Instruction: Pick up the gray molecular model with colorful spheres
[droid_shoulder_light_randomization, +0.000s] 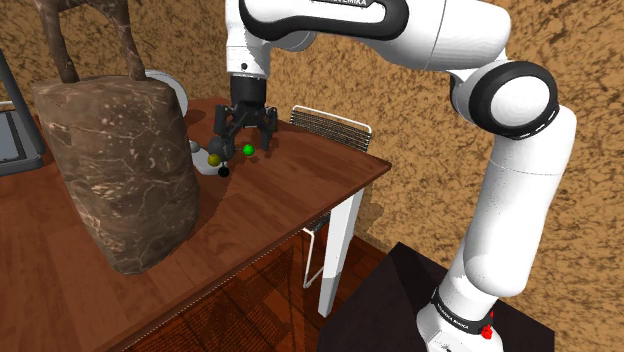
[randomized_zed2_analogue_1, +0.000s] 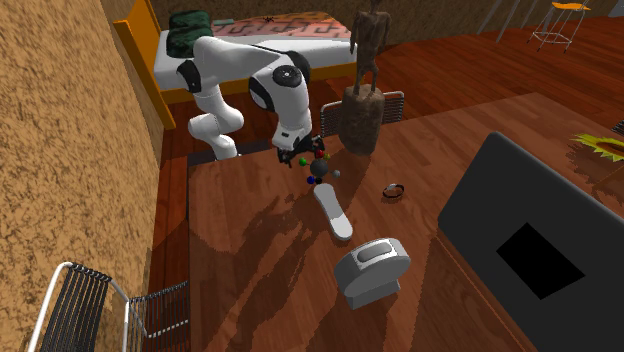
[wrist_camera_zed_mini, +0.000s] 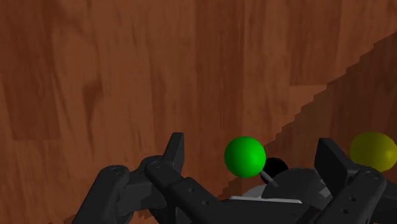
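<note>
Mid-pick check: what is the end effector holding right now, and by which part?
It cannot be told. The end effector straddles the gray molecular model, with its green sphere in the middle, but any contact with the gray hub is hidden.

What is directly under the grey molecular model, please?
Under the molecular model is the end of a white elongated object, lying on the wooden table.

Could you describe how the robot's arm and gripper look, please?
The arm is made of rounded white links with black rings at the joints, small dark lettering near its base and a red dot there. The gripper is all black, with two angular jaws.
</note>
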